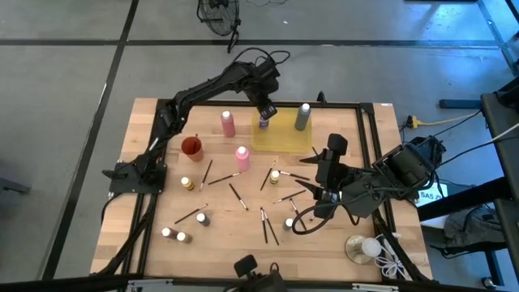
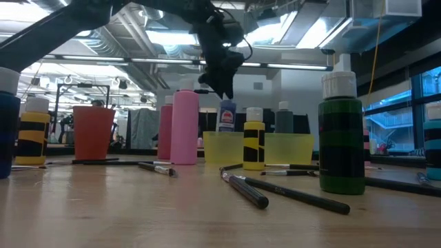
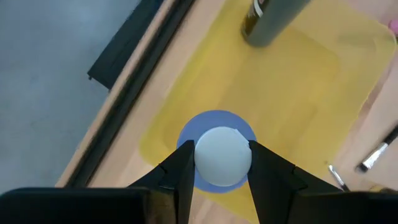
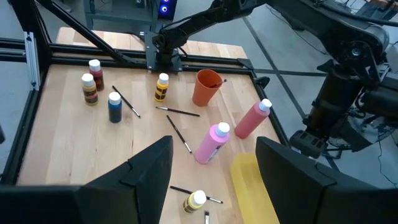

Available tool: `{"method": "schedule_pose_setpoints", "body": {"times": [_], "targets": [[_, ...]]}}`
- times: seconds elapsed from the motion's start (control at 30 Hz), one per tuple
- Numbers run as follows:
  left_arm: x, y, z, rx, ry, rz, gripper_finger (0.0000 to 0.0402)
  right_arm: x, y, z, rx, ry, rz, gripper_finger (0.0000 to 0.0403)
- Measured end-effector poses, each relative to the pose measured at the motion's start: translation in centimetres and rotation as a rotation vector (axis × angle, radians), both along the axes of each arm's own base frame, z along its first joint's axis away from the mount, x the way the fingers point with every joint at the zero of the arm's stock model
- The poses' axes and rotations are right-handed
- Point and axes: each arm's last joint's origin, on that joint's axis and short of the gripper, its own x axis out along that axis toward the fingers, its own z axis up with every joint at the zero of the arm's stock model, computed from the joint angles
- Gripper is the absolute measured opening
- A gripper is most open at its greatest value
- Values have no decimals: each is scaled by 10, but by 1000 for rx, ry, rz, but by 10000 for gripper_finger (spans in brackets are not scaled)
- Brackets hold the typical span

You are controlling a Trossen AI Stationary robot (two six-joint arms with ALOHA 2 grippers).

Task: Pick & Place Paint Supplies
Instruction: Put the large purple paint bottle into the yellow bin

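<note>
Left hand (image 3: 214, 168): pinching white cap of blue paint bottle (image 1: 264, 122), over yellow tray (image 1: 284, 138).
Grey bottle (image 1: 302, 117): upright on tray.
Right hand (image 1: 324, 174): spread, above desk (image 1: 219, 235).

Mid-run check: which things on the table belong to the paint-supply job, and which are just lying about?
Job items: blue bottle in the left gripper, grey bottle, pink bottles, loose paintbrushes, yellow tray.
Lying about: clear dish, cord.
</note>
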Motion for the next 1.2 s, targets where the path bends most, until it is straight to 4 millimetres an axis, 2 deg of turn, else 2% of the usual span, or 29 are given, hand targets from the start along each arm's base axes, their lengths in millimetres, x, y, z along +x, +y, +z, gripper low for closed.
{"method": "schedule_pose_setpoints", "body": {"times": [0.6, 1.2], "targets": [[-2, 13, -4, 34, -1, 36, 119, -1, 0, -1, -3, 6, -3, 234], [4, 14, -16, 4, 5, 13, 119, -2, -2, -1, -7, 7, -25, 234]]}}
